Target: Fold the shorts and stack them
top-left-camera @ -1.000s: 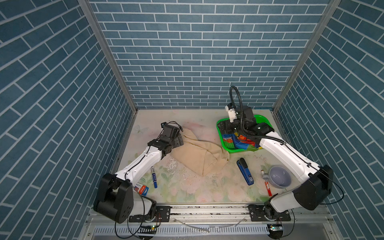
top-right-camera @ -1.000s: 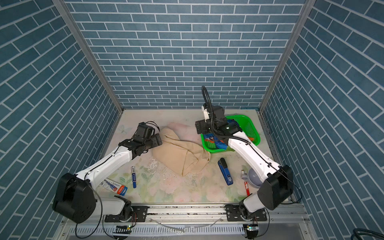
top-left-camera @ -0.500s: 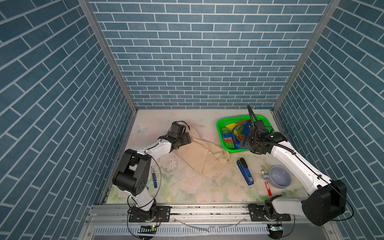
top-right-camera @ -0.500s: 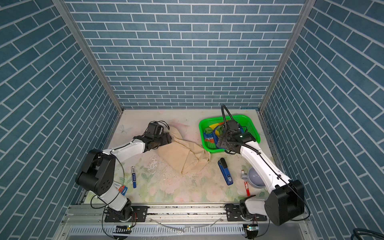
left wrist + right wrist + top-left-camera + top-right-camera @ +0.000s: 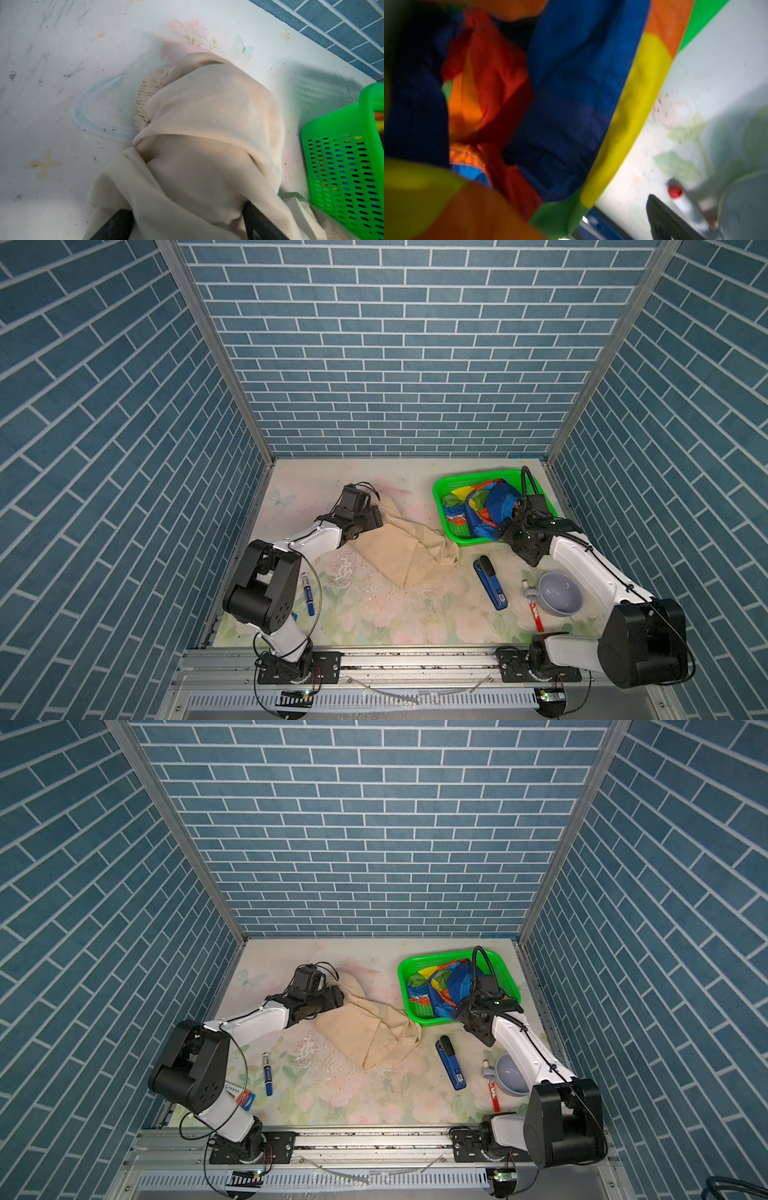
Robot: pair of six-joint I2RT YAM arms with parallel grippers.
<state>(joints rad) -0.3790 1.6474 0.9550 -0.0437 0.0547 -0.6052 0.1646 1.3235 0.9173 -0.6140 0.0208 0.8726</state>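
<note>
Currently my left gripper (image 5: 376, 519) stands spread wide at the far-left end of the beige shorts (image 5: 407, 556), which lie crumpled across the middle of the worktop, their right end just beside the green basket (image 5: 437, 499); cloth bunches between the fingers (image 5: 257, 224). My right gripper (image 5: 503, 527) sits at the basket's near rim, jaws wide, one finger hidden by cloth, and I cannot tell whether it holds anything. The rainbow shorts (image 5: 490, 506) lie heaped inside the basket, near the worktop's far right corner.
</note>
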